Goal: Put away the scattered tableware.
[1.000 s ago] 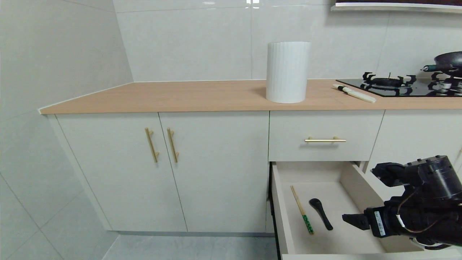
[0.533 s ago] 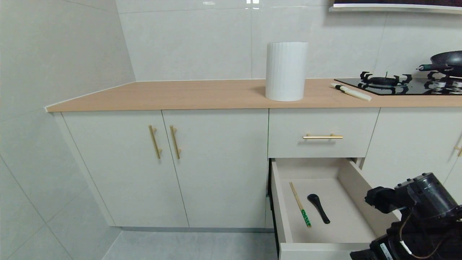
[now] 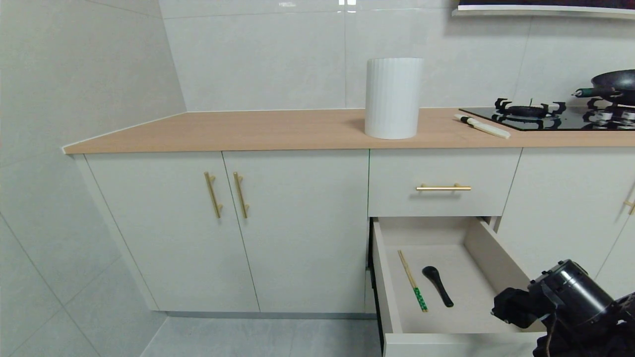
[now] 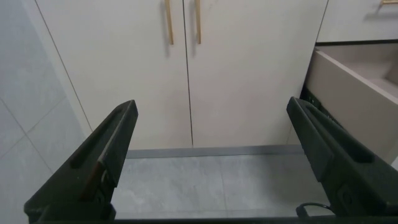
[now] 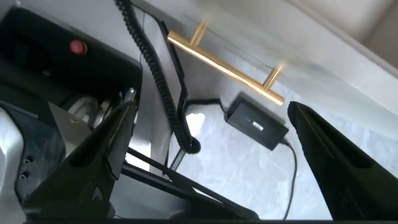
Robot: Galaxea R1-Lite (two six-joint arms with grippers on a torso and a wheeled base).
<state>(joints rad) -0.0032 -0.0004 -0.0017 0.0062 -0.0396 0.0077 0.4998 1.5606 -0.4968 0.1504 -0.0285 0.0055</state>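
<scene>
A low drawer [image 3: 384, 277] stands pulled open at the lower right of the cabinets. Inside it lie a pair of wooden chopsticks with green ends [image 3: 413, 287] and, beside them, a black spoon [image 3: 437, 285]. A pale knife-like utensil [image 3: 481, 126] rests on the wooden counter next to the hob. My right arm [image 3: 570, 297] hangs low by the drawer's front right corner. My right gripper [image 5: 211, 107] is open and holds nothing, with the drawer's gold handle [image 5: 227, 65] beyond it. My left gripper [image 4: 211, 109] is open and empty, facing the cabinet doors [image 4: 183, 62] and the floor.
A tall white ribbed cylinder [image 3: 393, 97] stands on the counter [image 3: 248, 131]. A gas hob [image 3: 540, 116] with a dark pan [image 3: 612, 82] is at the far right. A shut drawer [image 3: 443, 187] sits above the open one. Tiled floor [image 3: 248, 339] lies free in front of the cabinets.
My right arm has dropped lower, toward the bottom right corner of the head view. The head camera shifted slightly in the first half second. The chopsticks and spoon have not moved.
</scene>
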